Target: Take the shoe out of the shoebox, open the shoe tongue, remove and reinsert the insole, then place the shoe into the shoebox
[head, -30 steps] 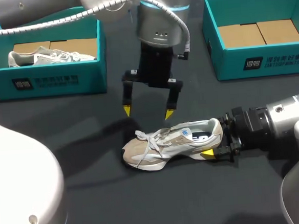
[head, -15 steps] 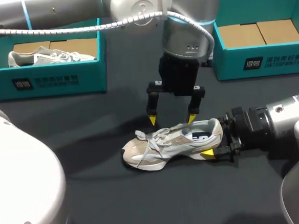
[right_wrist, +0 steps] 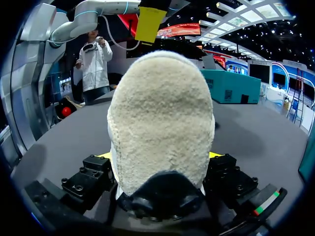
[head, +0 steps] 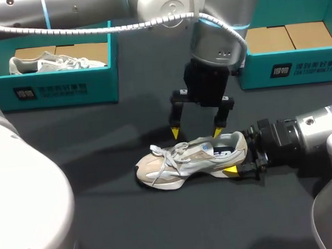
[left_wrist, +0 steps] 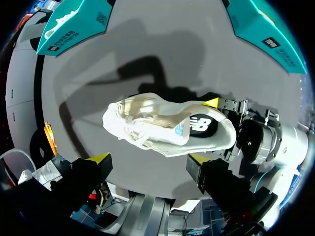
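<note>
A beige and white sneaker [head: 185, 160] stands on its sole on the dark table, toe to the left. My right gripper [head: 239, 153] is shut on its heel, one yellow fingertip [head: 231, 169] showing below the sole. In the right wrist view the fuzzy heel [right_wrist: 161, 123] fills the space between that gripper's fingers [right_wrist: 160, 155]. My left gripper [head: 195, 132] hangs open just above the sneaker's laces and collar. In the left wrist view the sneaker [left_wrist: 162, 125] lies ahead of the open left gripper [left_wrist: 147, 158], with nothing between its fingers.
A teal shoebox [head: 49, 90] at the back left holds a second pale sneaker [head: 53, 63]. Another teal shoebox [head: 299, 69] at the back right shows only its cardboard floor. My left arm crosses over the table's middle.
My left gripper has moved right and down, from above the sneaker's front to just over its laces. The right gripper and sneaker have kept still.
</note>
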